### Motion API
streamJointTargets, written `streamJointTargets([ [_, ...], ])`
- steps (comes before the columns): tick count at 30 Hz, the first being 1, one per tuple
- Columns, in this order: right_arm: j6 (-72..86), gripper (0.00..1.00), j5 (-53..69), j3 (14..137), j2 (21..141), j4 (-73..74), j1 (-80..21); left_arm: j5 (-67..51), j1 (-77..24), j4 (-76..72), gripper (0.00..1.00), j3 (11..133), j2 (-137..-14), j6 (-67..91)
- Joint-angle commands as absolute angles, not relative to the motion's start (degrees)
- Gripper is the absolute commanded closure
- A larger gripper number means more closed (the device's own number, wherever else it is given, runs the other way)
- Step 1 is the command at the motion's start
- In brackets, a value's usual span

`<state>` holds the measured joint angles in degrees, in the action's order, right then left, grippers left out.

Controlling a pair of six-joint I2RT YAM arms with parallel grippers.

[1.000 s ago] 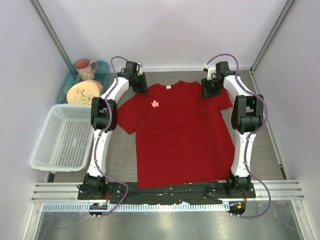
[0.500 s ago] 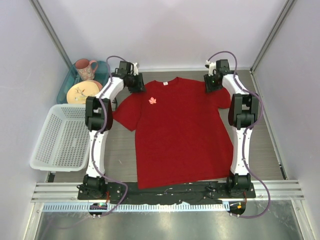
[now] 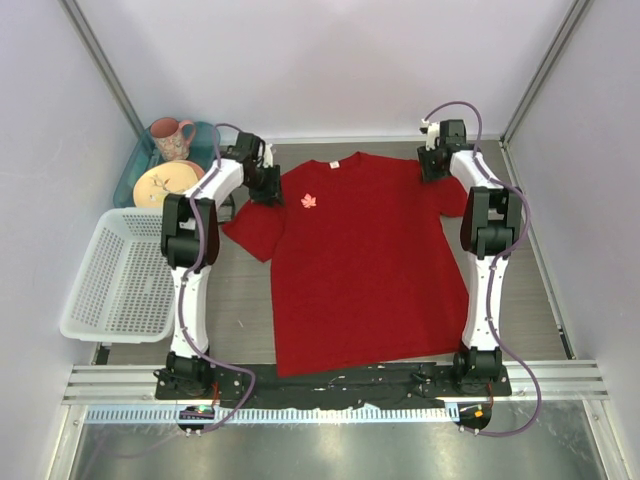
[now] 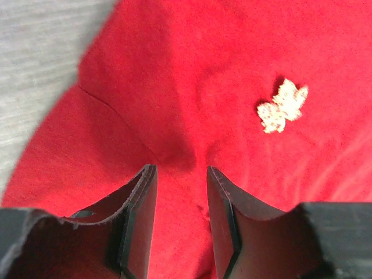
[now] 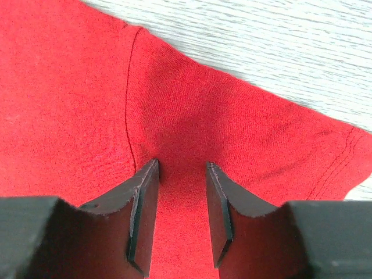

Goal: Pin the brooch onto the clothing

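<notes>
Both arms are out at the far corners of the red T-shirt, which lies spread face up on the table, collar and white label away from the bases. The left gripper is down on the shoulder seam on its side, jaws part open with no cloth pinched, and you can see the fabric pucker into a dark fold right at the tips. The right gripper mirrors it on the opposite shoulder by the sleeve seam, again part open with nothing nipped between the fingers. And there's the brooch, the pale little leaf, sitting on the chest just beside the left gripper's fingers but not touching them. Whether its pin goes through the cloth, I can't tell from here. So this looks like tidying: laying the shirt flat with the brooch showing. The way to do it well is even tension from both shoulders, hands low to the table, no jerk on the left side that could ripple the cloth under the leaf, then open both grippers before lifting away.
</notes>
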<state>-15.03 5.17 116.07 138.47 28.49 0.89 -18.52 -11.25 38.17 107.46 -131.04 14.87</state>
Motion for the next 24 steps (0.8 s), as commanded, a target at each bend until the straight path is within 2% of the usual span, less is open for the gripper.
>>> streamJointTargets([
  [1,-17.1,0.59,0.2,115.2,138.9,28.5,2.5,-14.9,-11.2,42.3,0.58,115.2,-135.5,13.0],
  [14,-16.8,0.59,-3.3,114.2,138.5,28.3,3.8,-14.5,-11.2,42.9,0.54,129.6,-145.0,8.4],
  [24,-17.7,0.59,-5.0,113.4,138.1,28.4,5.3,-25.6,-11.5,39.6,0.54,134.1,-149.2,7.9],
])
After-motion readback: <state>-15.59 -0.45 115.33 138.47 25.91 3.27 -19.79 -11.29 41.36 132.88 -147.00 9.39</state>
